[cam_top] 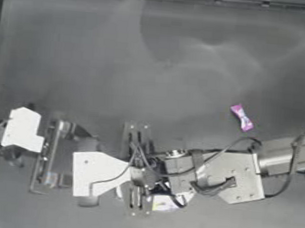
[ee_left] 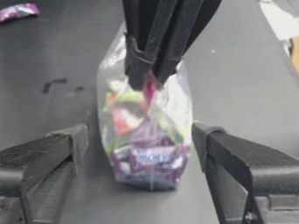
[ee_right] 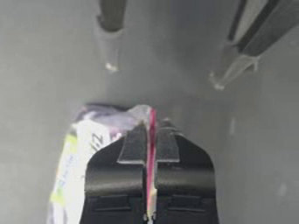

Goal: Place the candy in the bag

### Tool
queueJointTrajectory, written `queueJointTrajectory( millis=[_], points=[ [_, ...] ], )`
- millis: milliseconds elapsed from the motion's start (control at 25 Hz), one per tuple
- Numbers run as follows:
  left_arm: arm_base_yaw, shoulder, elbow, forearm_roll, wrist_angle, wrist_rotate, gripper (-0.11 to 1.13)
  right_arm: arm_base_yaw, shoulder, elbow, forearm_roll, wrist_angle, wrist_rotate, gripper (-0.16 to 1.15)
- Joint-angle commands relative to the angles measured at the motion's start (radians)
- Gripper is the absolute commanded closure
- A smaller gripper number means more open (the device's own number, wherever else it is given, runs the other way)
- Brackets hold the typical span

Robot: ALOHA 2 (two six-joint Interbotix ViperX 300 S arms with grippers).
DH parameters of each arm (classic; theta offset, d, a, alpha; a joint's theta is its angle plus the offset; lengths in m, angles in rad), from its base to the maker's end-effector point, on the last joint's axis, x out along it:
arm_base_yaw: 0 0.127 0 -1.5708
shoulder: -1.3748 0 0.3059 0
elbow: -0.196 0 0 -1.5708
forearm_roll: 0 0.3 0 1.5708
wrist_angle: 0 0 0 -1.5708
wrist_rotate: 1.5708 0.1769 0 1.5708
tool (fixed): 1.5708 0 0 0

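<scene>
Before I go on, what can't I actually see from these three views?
- Top view: the clear plastic bag of sweets is almost hidden under both arms.
- Left wrist view: the bag's mouth is covered by the right pincer; open or sealed, unclear.
- Small pink-and-purple wrapped candy: too small for wrapper detail.

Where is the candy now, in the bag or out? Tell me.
Out. The candy lies alone on the table, apart from the bag, whose pink top the right claw pinches shut.

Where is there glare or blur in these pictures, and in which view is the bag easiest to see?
Top view: white arm covers glare, bag mostly hidden. Left wrist view: bag clearest, sweets showing through; nearby jaws blurred. Right wrist view: right gripper pinching the pink strip, table behind soft.
</scene>
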Motion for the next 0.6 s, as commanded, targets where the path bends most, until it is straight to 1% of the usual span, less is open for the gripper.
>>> queueJointTrajectory(
  millis=[40, 280, 400, 600],
  points=[
    [-0.006, 0.009, -0.037, -0.017, -0.015, 0.002, 0.01, -0.003, -0.051, -0.011, -0.006, -0.012, 0.002, 0.93],
    [-0.014, 0.035, -0.049, -0.051, -0.029, 0.002, 0.01, -0.003, -0.051, -0.009, -0.006, -0.015, 0.002, 0.93],
    [-0.015, 0.043, -0.052, -0.078, -0.031, 0.005, 0.02, -0.003, -0.052, -0.006, -0.006, -0.015, 0.002, 0.93],
    [-0.025, 0.054, -0.054, -0.117, -0.055, 0.038, 0.07, -0.003, -0.054, 0.011, -0.014, -0.023, 0.015, 0.93]
  ],
)
